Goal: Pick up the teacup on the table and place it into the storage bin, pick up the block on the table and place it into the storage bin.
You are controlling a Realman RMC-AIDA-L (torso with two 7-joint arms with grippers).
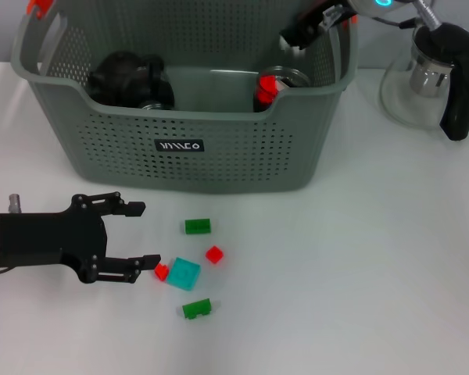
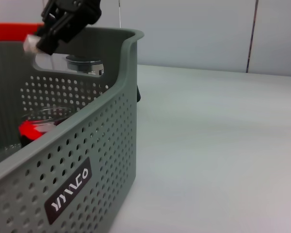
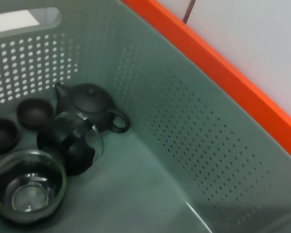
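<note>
Lower left of the head view: the left hand [image 1: 139,234], fingers apart, faces right toward the red block [image 1: 162,271] touching its lower fingertip. The right hand [image 1: 316,27] hangs over the bin [image 1: 219,156]; its fingers' state I cannot tell.

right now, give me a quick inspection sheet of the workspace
surface: white table, bare apart from the items below
job's things: storage bin at the back; inside it a black teapot, dark small cups and a glass pitcher; small blocks loose in front of the bin: green, red, cyan, green, red
clutter: glass teapot with black handle on the table, right of the bin
grippers: left gripper open, low beside the blocks, one finger by the small red block; right gripper above the bin's right rear corner, its fingers' state unclear
cables: a thin black one at each gripper's wrist
surroundings: pale wall behind the table
</note>
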